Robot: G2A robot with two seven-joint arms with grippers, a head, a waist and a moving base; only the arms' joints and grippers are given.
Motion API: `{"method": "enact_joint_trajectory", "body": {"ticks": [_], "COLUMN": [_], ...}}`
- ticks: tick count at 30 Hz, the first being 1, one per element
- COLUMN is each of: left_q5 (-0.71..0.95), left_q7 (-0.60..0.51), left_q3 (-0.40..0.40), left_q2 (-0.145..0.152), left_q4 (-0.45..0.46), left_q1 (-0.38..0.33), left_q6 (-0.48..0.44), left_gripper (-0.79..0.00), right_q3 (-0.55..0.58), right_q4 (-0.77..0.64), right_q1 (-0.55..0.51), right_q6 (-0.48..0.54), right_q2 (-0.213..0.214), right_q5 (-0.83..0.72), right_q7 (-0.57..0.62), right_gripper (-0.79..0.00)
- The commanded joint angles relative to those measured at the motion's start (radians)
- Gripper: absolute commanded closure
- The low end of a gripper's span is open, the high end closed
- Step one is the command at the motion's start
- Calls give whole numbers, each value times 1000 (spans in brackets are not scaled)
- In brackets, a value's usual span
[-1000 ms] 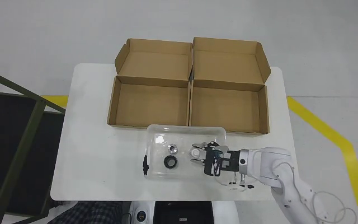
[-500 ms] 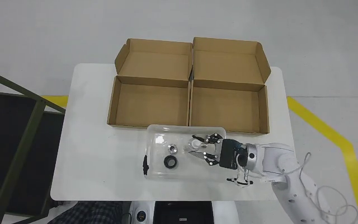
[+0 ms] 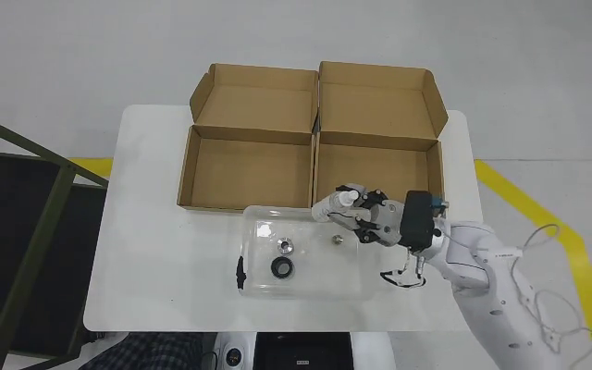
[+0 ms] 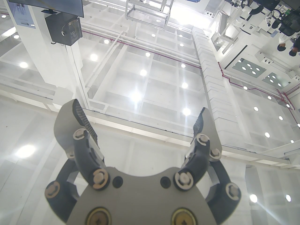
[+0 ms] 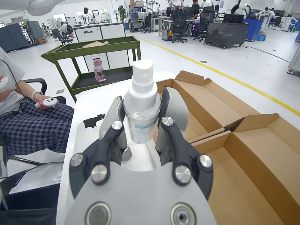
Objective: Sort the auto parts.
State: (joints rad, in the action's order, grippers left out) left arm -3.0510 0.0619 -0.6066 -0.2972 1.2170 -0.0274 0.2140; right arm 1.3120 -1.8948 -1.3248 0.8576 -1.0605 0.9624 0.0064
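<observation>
Over the far rim of the clear tray (image 3: 264, 222), just beside the right cardboard box (image 3: 375, 185), the right gripper (image 3: 354, 209) has its fingers clamped on a small spray bottle (image 5: 141, 115). Left gripper (image 4: 139, 115) points up at the ceiling, fingers spread apart. A black ring (image 3: 282, 267) lies in the tray.

Seen from above, the right arm (image 3: 481, 264) comes in from the robot's right side, elbow bent and forearm running toward the robot's left. The right end effector (image 5: 142, 97) has both fingers pressed against the sides of a small spray bottle (image 5: 140, 122), whose cap projects past the fingertips. The left end effector (image 4: 139, 118) points upward, its fingers spread wide apart.
</observation>
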Motion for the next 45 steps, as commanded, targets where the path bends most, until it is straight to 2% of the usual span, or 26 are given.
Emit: {"method": "enact_joint_trajectory", "body": {"ticks": [1,12,24,32,45], "left_q5": [0,0,0,0,0], "left_q7": [0,0,0,0,0], "left_q3": [0,0,0,0,0], "left_q2": [0,0,0,0,0], "left_q4": [0,0,0,0,0], "left_q1": [0,0,0,0,0], "left_q6": [0,0,0,0,0], "left_gripper": [-785,-785,-785,-785,-785], "right_q3": [12,107,89,27,-67], "right_q4": [3,41,45,60,153], "right_q1": [3,-10,-3,52,168], "right_q6": [-4,-3,7,-15,-151], "right_q2": [1,10,10,3,-15], "right_q5": [-26,-138,-148,-86,124], "right_q7": [4,-2,21,68,90], "right_gripper": [0,0,0,0,0]}}
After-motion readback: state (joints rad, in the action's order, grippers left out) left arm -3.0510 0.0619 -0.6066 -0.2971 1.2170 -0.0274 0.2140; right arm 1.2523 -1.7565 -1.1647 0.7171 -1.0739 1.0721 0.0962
